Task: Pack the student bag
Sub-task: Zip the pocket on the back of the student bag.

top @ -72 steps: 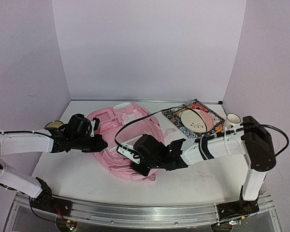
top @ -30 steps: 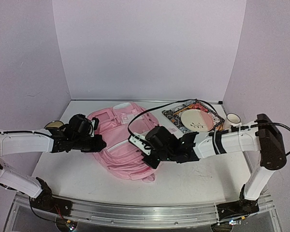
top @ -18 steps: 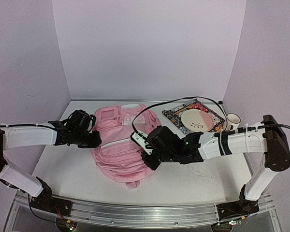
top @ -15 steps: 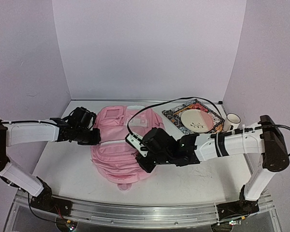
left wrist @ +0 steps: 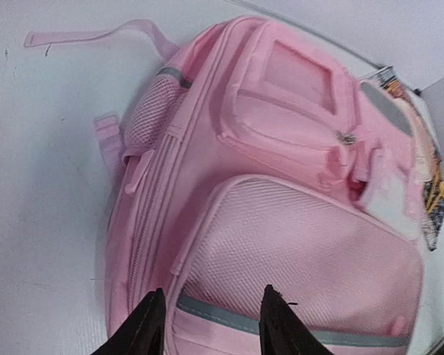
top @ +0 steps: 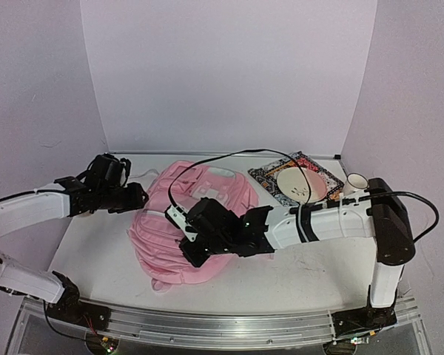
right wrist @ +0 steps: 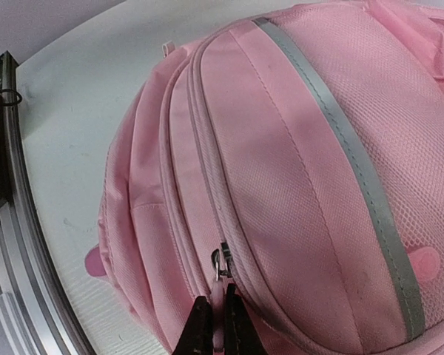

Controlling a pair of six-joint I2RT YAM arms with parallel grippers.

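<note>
Under right tool (right wrist: 216, 299): student bag (right wrist: 311, 170), zipper pull (right wrist: 222, 269) seemingly pinched.

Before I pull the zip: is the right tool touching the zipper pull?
Touching. The right wrist view shows the right tool pinched shut on the bag's pink zipper pull.

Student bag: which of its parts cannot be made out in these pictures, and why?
- Top external: the right arm covers the middle of the student bag.
- Left wrist: the bottom edge cuts off part of the bag, by the left fingers.
- Right wrist: the right fingers half hide the zipper pull; fabric hides the bag's inside.
</note>
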